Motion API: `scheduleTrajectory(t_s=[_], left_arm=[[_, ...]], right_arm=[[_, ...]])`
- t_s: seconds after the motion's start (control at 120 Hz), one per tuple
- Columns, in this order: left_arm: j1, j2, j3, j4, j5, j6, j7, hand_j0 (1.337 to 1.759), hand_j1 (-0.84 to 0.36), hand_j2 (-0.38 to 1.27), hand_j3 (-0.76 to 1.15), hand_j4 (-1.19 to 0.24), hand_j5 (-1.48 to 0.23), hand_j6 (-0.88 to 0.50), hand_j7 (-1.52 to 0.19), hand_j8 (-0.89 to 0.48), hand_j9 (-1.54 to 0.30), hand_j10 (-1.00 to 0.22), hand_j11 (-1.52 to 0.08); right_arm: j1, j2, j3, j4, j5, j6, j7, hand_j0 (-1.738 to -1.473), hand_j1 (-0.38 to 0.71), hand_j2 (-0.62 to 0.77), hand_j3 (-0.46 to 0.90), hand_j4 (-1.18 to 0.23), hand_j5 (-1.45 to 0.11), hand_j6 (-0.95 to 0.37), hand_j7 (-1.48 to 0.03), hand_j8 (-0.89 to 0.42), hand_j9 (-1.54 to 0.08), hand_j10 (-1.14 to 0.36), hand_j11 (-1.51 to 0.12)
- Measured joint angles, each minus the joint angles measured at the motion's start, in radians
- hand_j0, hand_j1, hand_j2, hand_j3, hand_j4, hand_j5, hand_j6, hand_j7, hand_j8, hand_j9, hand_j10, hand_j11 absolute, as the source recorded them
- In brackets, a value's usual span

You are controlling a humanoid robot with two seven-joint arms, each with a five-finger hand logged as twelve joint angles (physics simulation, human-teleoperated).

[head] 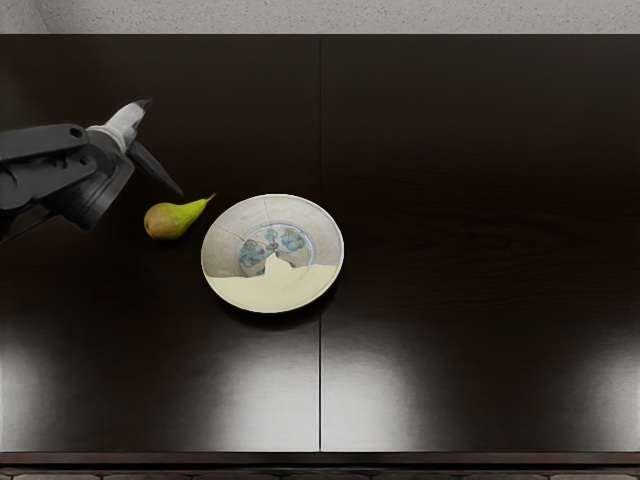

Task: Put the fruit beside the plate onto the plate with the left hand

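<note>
Reaching in from the picture's left edge, the left arm (40,170) is being held over the dark table (480,200), grey and black casing being shown at a slant. At its end the left hand (108,160) is being carried free, with nothing being gripped. The fingers are being kept apart: one pale finger (130,117) is being pointed up and away, and one dark finger (156,170) is being angled down and to the right. The remaining fingers are not being shown clearly enough to count.

Just below and right of the dark fingertip, the pear (170,220) is being left lying on its side on the table. A thin strip of tabletop is being seen between fingertip and fruit, so no contact is being made. The fat, browner end is being turned toward the hand. The stem (205,201) is being pointed away from the hand, toward the plate.

Beyond the pear, further right of the hand, the plate (280,295) is being seen lying flat, its rim pale cream and a blue-green motif (270,245) being shown at its centre. The pear is being kept off the plate, just beside its rim. The stem tip is not touching the rim.
</note>
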State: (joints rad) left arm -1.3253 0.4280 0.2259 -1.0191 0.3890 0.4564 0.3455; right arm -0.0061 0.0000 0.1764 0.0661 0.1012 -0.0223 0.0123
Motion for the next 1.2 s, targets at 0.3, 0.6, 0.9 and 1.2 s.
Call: scheduleTrajectory(t_s=[0.3,0.6,0.9,1.2], left_arm=[[0.017,0.002,0.003,-0.102,-0.032,0.005,0.058,1.658,0.35,0.00,0.00,0.00,0.00,0.00,0.00,0.00,0.00,0.00,0.00],[0.034,0.009,0.006,-0.102,-0.046,0.005,0.072,1.658,0.28,0.01,0.00,-0.05,-0.07,-0.06,-0.07,-0.06,-0.07,-0.05,-0.07],[0.034,0.006,0.016,-0.106,-0.047,-0.007,0.075,1.658,0.18,0.03,0.00,-0.14,-0.18,-0.14,-0.18,-0.14,-0.18,-0.14,-0.18],[0.033,0.031,0.016,-0.150,-0.061,-0.045,0.095,1.658,0.11,0.04,0.00,-0.20,-0.26,-0.20,-0.26,-0.20,-0.26,-0.21,-0.26]], right_arm=[[0.000,0.000,0.000,0.000,0.000,0.000,0.000,-1.658,-0.35,0.00,0.00,0.00,0.00,0.00,0.00,0.00,0.00,0.00,0.00],[0.000,0.000,0.000,0.000,0.000,0.000,0.000,-1.658,-0.35,0.00,0.00,0.00,0.00,0.00,0.00,0.00,0.00,0.00,0.00],[0.000,0.000,0.000,0.000,0.000,0.000,0.000,-1.658,-0.35,0.00,0.00,0.00,0.00,0.00,0.00,0.00,0.00,0.00,0.00],[0.000,0.000,0.000,0.000,0.000,0.000,0.000,-1.658,-0.35,0.00,0.00,0.00,0.00,0.00,0.00,0.00,0.00,0.00,0.00]])
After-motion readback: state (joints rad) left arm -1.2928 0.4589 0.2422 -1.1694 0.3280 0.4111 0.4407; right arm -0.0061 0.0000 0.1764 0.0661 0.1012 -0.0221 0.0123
